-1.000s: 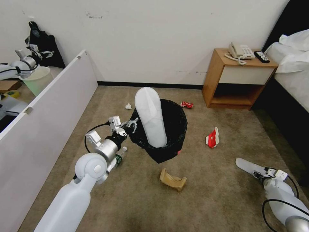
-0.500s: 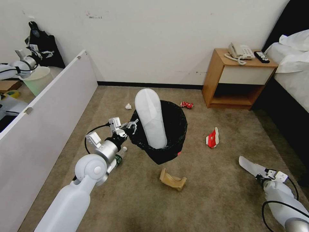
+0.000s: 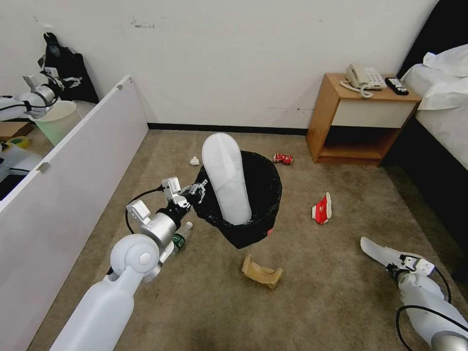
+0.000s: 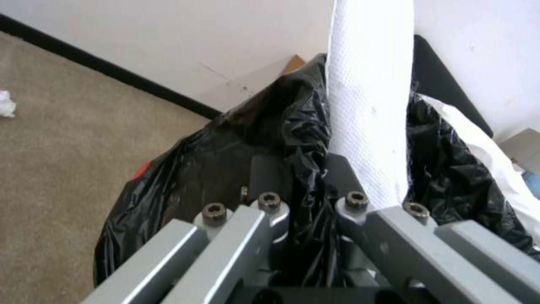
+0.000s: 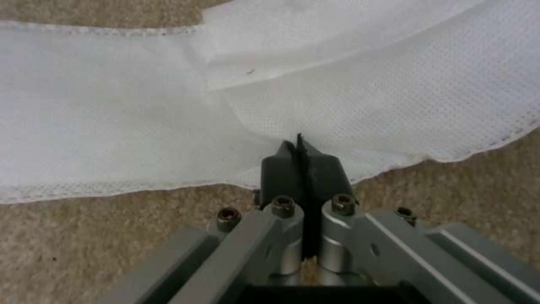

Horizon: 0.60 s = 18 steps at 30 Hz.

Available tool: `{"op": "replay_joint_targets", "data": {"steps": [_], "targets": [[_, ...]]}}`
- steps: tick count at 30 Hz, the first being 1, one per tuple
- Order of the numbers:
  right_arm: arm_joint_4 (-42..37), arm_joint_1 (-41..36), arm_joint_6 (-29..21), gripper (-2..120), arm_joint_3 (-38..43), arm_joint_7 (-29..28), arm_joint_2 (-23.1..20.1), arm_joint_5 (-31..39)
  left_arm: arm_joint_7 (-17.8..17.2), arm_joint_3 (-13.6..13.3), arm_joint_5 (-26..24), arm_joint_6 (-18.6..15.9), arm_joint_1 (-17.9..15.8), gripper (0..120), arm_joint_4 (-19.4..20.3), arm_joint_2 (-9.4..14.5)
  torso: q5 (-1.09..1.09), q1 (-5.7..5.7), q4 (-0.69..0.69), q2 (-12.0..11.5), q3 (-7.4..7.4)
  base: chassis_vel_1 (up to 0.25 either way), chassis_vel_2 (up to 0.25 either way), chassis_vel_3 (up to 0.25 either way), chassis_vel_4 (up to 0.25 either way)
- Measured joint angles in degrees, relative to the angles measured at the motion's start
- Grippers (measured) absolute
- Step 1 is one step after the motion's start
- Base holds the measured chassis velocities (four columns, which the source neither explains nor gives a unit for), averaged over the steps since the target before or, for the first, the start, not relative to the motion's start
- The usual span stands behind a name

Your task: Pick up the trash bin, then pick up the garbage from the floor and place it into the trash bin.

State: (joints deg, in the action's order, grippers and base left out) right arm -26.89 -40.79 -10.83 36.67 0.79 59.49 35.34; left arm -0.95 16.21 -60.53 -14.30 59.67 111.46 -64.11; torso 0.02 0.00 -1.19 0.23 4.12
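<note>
**Trash bin held up, one slipper inside**

The trash bin (image 3: pixel 253 195), round with a crinkly black bag, hangs over the carpet (image 3: pixel 302 292). The left gripper (image 3: pixel 197 190) pinches its rim tight. A flat white slipper (image 3: pixel 225 178) sticks up out of it. The right gripper (image 3: pixel 392 265) squeezes a second soft slipper (image 3: pixel 378 251) low by the floor.

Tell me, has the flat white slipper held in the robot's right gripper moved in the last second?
Yes. The flat white slipper, pinched by the right gripper, has shifted slightly right and nearer the robot, away from the red-white carton lying on the beige carpet.
</note>
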Motion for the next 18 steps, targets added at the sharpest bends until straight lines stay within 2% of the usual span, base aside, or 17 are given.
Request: {"op": "replay_joint_targets", "data": {"steps": [3, 9, 10, 18], "targets": [[-2.58, -1.48, 0.04, 0, 0.14, 0.01, -0.20, 0.30, -0.07, 0.00, 0.07, 0.01, 0.01, 4, 0.09, -0.09, 0.00, 0.00, 0.00, 0.00, 0.00, 0.000, 0.000, 0.000, 0.000], [-14.52, -8.16, 0.65, 0, 0.25, 0.11, -1.55, 0.01, -0.49, -0.52, 0.27, 0.02, -0.28, 4, 0.08, -0.45, -0.01, 0.00, -0.04, 0.00, 0.00, 0.000, 0.000, 0.000, 0.000], [-14.52, -8.16, 0.65, 0, 0.25, 0.11, -1.55, 0.01, -0.49, -0.52, 0.27, 0.02, -0.28, 4, 0.08, -0.45, -0.01, 0.00, -0.04, 0.00, 0.00, 0.000, 0.000, 0.000, 0.000], [-28.11, -12.72, 3.32, 0, 0.23, 0.08, -2.37, -3.69, -1.23, -0.87, 0.41, 0.00, -0.48, 4, 0.17, -0.57, -0.02, 0.00, -0.01, 0.00, 0.00, 0.000, 0.000, 0.000, 0.000]]}}
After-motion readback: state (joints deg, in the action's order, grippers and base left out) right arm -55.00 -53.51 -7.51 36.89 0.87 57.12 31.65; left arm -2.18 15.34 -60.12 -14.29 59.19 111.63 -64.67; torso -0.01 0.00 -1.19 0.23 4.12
